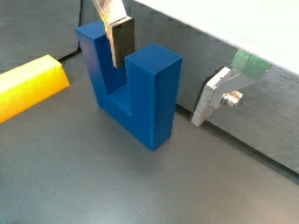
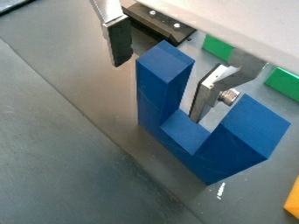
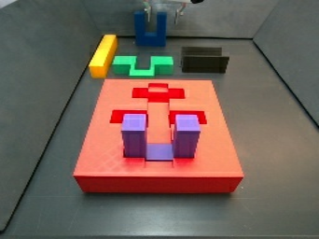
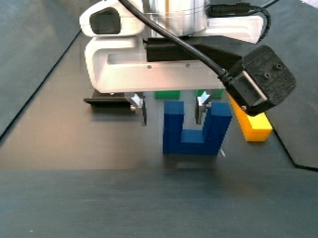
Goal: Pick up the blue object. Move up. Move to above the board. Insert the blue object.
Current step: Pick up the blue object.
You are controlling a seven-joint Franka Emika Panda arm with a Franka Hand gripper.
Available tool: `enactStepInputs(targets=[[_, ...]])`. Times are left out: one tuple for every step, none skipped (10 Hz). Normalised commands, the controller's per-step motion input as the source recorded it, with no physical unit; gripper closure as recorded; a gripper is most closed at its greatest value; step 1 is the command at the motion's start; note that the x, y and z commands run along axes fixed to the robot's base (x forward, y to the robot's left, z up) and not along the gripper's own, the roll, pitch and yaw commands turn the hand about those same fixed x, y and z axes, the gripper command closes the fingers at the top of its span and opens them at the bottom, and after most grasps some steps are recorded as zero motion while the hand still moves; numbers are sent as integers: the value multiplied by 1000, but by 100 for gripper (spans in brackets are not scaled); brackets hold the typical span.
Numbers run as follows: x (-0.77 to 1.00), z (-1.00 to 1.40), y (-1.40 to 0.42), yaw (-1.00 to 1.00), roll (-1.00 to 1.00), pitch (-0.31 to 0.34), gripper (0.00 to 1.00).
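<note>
The blue object [image 1: 138, 96] [image 2: 205, 122] stands upright on the dark floor, its two prongs pointing up. My gripper [image 1: 162, 87] [image 2: 160, 87] is open and straddles one prong: one finger [image 1: 118, 39] hangs in the gap between the prongs, the other stands outside that prong with a small space left. In a side view the gripper [image 4: 170, 112] is lowered over the blue object [image 4: 196, 135]. The red board [image 3: 106, 121] lies nearer the front, while the blue object [image 3: 149, 33] and gripper [image 3: 157, 13] are at the far back.
A purple U-shaped block [image 3: 156, 138] sits in the board. A yellow bar [image 3: 103, 53] [image 1: 30, 83] [image 4: 255, 124], a green notched block [image 3: 144, 65] and the dark fixture [image 3: 206, 61] [image 4: 110, 100] lie between the board and the blue object. Grey walls enclose the floor.
</note>
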Motion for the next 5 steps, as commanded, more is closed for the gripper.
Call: enactStepInputs(targets=[[0, 0, 0, 0, 0, 0, 100], [0, 0, 0, 0, 0, 0, 100], [0, 0, 0, 0, 0, 0, 100], [0, 0, 0, 0, 0, 0, 100], [0, 0, 0, 0, 0, 0, 100]])
